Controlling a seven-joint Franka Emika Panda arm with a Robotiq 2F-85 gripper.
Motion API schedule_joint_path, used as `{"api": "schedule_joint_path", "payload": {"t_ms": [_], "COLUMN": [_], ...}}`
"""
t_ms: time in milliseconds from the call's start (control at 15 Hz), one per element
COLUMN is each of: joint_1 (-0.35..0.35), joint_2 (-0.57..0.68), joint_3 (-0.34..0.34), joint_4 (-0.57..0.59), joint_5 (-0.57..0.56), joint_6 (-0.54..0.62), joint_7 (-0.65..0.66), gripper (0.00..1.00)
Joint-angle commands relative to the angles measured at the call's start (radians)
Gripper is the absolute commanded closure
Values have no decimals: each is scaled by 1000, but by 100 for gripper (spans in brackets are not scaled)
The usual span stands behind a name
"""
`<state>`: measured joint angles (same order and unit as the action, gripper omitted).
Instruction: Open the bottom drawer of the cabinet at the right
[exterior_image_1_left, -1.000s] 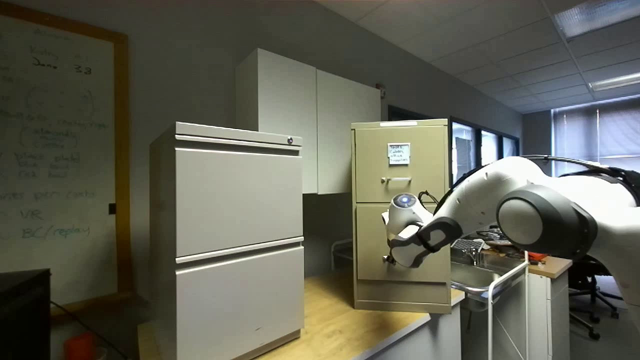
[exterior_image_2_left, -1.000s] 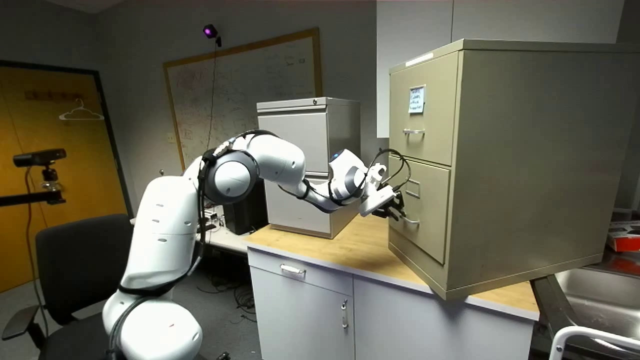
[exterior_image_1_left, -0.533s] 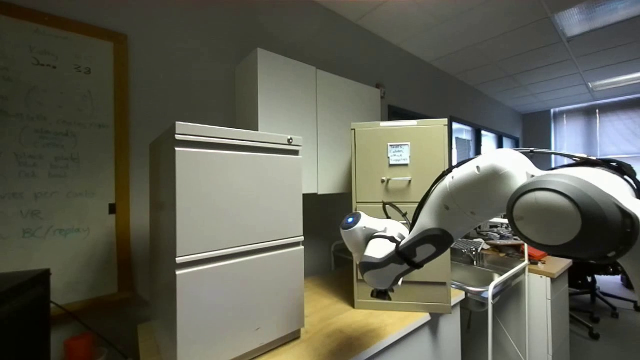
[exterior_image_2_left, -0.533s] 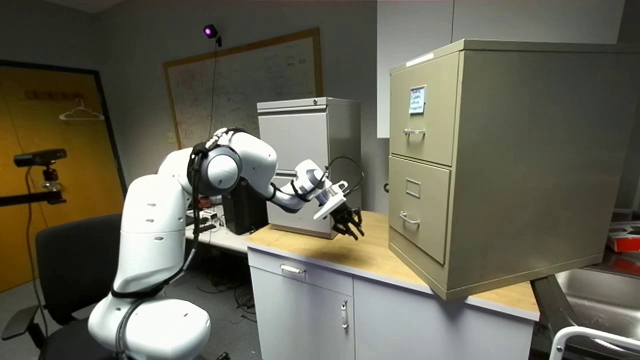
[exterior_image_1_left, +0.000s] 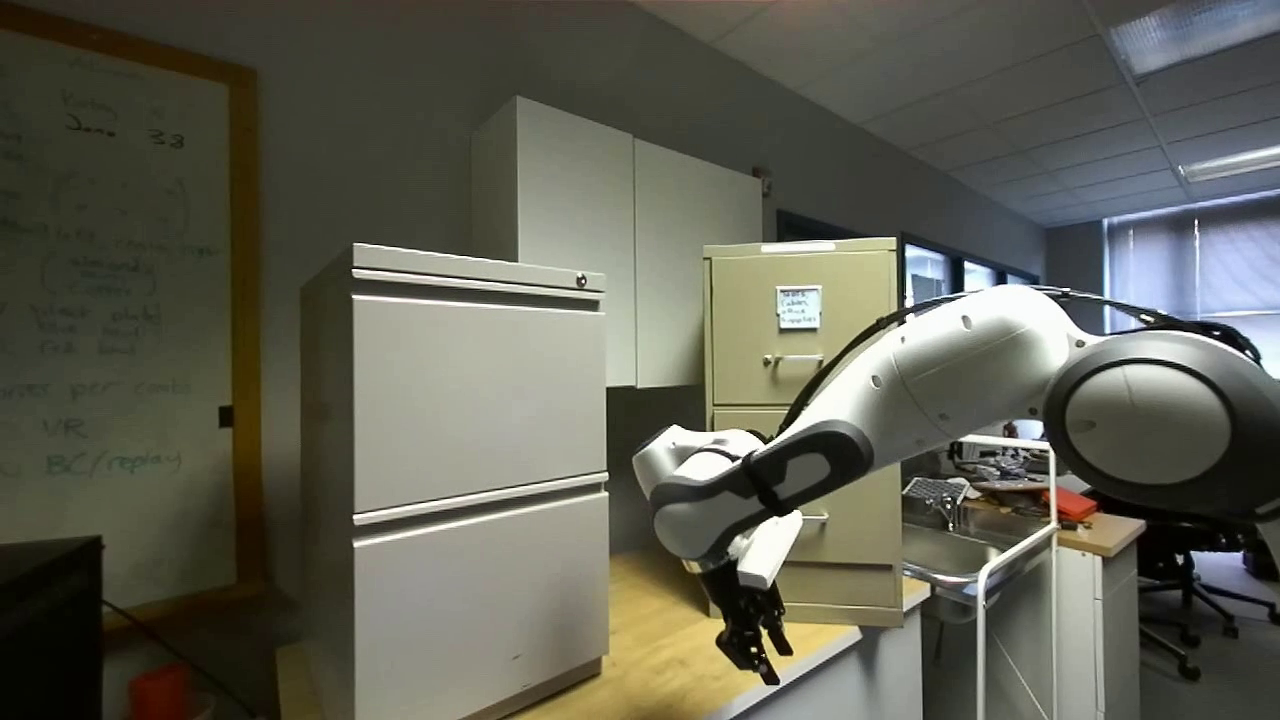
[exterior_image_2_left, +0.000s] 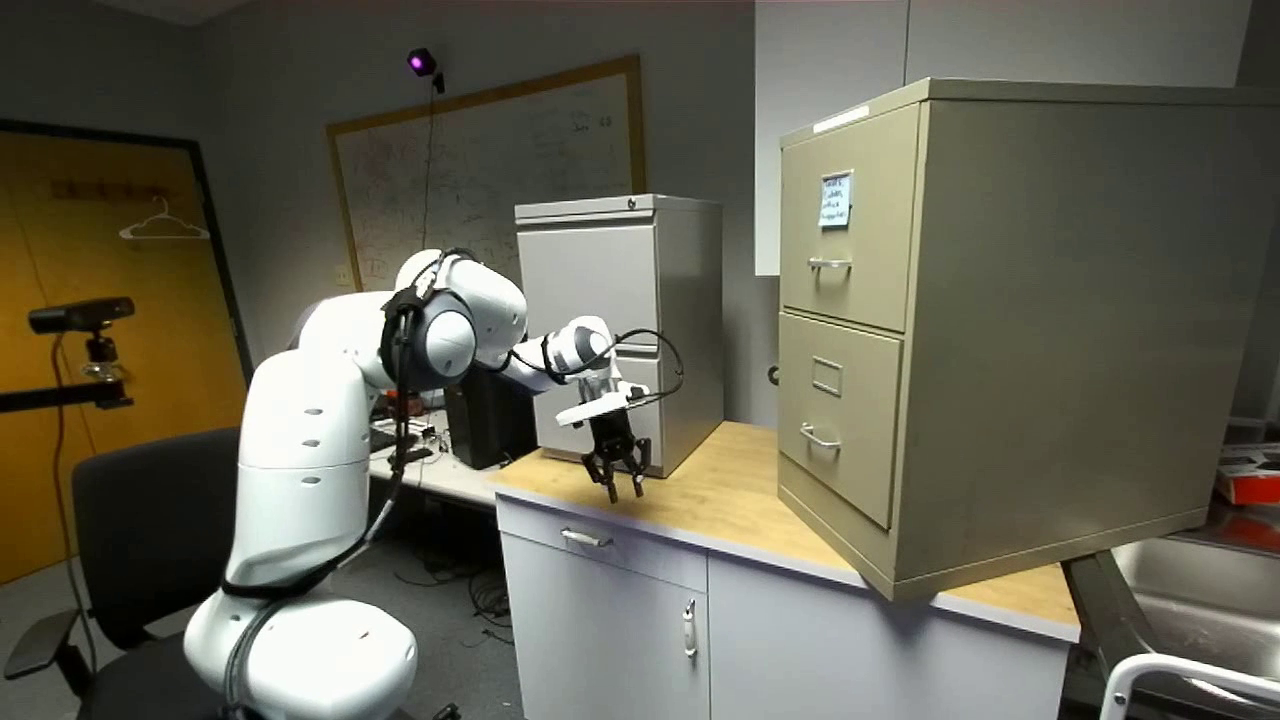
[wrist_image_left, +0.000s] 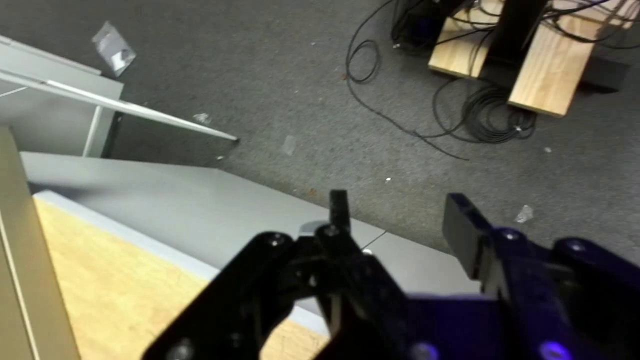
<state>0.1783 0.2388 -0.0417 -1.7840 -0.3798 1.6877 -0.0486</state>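
"What is the wooden countertop (exterior_image_2_left: 740, 490) carrying?"
"The cream filing cabinet (exterior_image_2_left: 1040, 330) is standing on it, one bottom corner jutting past the front edge."
"And the grey cabinet (exterior_image_2_left: 600, 275)?"
"It is standing there too, wood showing between them."

In an exterior view, a window (exterior_image_1_left: 1190, 270) and a ceiling light (exterior_image_1_left: 1235, 163) shine pale at right; the wall (exterior_image_1_left: 380, 130) at upper left is dim. In the wrist view, the parted jaws are blurred and tinged violet at lower right.
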Motion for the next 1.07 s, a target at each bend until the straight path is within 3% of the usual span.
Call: {"api": "schedule_joint_path", "payload": {"t_ms": [0, 133, 200, 467, 1000], "joint_1": [-86, -116, -131, -176, -260], "joint_2": [-31, -56, -72, -126, -128], "joint_3": [26, 23, 19, 3, -40], "joint_4": [61, 62, 60, 56, 127], "joint_5": [157, 211, 228, 228, 207], "joint_6": [-79, -62, -42, 53, 457], "joint_7": [-23, -25, -29, -25, -101], "gripper": [16, 2, 0, 0, 0]}}
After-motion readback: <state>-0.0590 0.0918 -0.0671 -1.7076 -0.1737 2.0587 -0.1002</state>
